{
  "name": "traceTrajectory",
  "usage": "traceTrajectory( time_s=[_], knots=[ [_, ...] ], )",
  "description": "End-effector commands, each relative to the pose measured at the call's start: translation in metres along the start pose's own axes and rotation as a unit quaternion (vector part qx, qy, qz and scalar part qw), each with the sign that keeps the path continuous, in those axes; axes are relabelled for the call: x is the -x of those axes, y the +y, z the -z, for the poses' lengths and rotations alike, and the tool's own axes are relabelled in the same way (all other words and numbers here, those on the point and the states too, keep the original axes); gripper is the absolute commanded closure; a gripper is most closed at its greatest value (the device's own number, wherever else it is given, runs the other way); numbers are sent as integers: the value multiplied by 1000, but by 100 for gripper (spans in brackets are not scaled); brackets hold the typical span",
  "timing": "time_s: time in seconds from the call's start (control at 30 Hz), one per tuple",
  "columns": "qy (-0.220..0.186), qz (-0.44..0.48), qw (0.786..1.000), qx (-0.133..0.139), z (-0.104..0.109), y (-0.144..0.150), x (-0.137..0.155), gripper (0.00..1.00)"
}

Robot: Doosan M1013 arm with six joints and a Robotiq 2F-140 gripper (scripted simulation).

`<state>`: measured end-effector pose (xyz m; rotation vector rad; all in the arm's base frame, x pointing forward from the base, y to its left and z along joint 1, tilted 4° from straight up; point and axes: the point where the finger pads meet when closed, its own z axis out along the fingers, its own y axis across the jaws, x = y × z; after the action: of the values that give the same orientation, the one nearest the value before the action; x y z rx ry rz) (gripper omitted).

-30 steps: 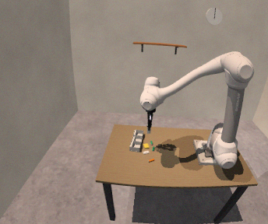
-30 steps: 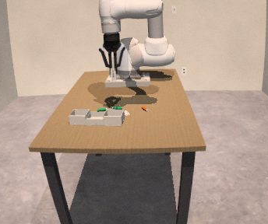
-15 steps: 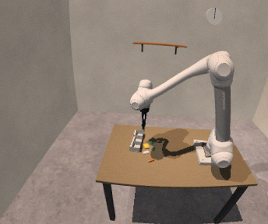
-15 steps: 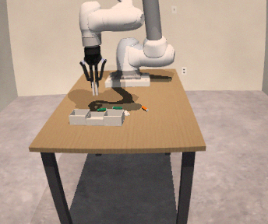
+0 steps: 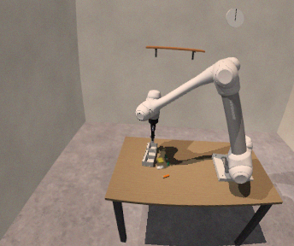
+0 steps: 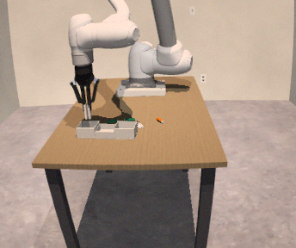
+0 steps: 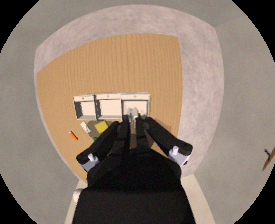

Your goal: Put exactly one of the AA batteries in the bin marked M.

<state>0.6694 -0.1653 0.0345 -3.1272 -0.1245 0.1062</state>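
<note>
The fingers stand nearly shut just above the end bin; whether they pinch an AA battery cannot be told. Opening over the wrong bin would misplace it.

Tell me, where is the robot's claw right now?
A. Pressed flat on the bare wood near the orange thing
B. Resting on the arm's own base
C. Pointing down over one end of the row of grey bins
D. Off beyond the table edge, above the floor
C. The gripper points straight down, its narrowed fingers just over the end compartment of the bins, well away from the small orange item lying apart on the table.
</note>
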Motion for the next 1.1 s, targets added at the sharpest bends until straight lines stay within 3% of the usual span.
traceTrajectory(
  time_s=[0.0,0.7,1.07],
  knots=[
    [0,0,1000,0,-7,0,0,95],
    [0,0,1000,0,-57,0,0,95],
    [0,0,1000,0,-58,0,0,95]
  ],
)
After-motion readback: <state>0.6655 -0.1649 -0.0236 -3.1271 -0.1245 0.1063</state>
